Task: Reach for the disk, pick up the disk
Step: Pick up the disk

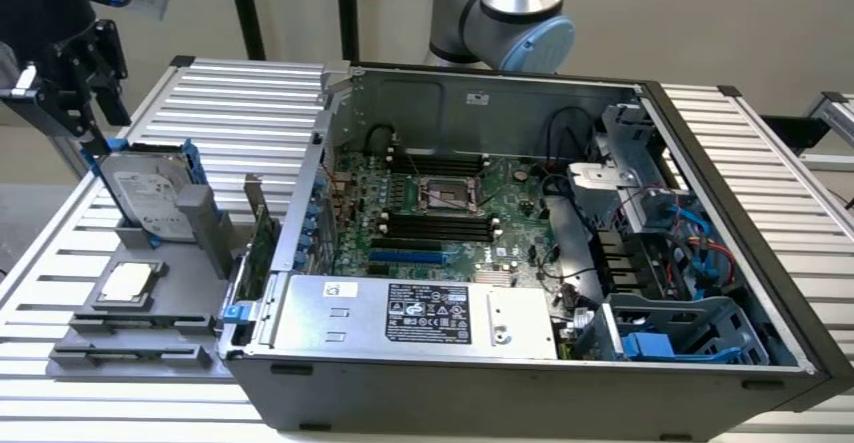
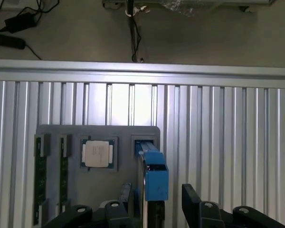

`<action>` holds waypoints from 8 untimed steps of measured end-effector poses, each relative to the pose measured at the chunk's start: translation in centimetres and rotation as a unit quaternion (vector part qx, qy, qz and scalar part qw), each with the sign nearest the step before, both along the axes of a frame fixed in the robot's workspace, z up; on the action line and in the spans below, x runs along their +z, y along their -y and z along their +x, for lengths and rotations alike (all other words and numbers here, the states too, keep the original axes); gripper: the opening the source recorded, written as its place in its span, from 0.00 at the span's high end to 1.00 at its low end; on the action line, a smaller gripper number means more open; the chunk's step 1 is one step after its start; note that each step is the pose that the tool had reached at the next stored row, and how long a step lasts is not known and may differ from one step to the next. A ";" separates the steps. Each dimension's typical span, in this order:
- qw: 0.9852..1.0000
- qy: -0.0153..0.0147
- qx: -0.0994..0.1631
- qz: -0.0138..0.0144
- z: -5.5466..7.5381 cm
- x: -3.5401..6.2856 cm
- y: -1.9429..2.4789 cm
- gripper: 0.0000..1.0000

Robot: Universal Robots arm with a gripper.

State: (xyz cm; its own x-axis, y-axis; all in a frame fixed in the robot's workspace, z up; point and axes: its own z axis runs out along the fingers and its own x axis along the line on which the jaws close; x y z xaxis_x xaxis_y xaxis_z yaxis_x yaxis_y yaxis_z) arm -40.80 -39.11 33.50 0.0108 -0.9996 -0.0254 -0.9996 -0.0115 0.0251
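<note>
- The disk (image 1: 140, 191) stands on edge in a slot of a grey holder (image 1: 200, 253), on the slatted metal worktop (image 1: 240, 93), at the exterior view's left of an open computer case (image 1: 534, 383)
- Its silver-grey face with the white label is turned toward the exterior camera, and blue rails run along its edges
- In the wrist view the disk (image 2: 154, 178) shows edge-on, with the blue rail end uppermost on it
- The jaws are open: one black jaw sits on each side of the disk's top edge, with a gap showing on both sides in the wrist view
- In the exterior view the black jaws hang at the upper corner of the disk, their tips level with the top of the blue rail; I cannot tell whether they touch it
- The disk is seated in the holder, not lifted
- A small square silver chip (image 1: 127, 281) lies flat in a recess of the same holder, just beside the disk and apart from it; the wrist view also shows this chip (image 2: 97, 154)
- Two green memory sticks (image 2: 38, 183) lie in narrow slots of the holder (image 2: 99, 133), on the far side of the chip from the disk
- Inside the case sit a green motherboard (image 1: 441, 203) and a large silver box with a black label (image 1: 414, 313)
- The arm (image 1: 514, 13) rises behind the case, well apart from the disk
- The worktop (image 2: 228, 142) ends at a rail, with floor and a few cables (image 2: 19, 23) beyond it
</note>
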 end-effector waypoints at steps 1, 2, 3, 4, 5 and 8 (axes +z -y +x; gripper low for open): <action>1.000 0.002 0.000 0.000 -0.1 -0.11 0.00 0.46; 1.000 0.004 -0.001 0.000 -0.2 -0.19 0.00 0.46; 1.000 0.006 -0.002 0.000 -0.3 -0.25 0.00 0.46; 1.000 0.008 -0.003 0.000 -0.5 -0.34 0.00 0.46; 1.000 0.009 -0.004 0.000 -0.6 -0.43 0.00 0.46; 1.000 0.009 -0.010 0.000 -0.6 -0.70 -0.01 0.46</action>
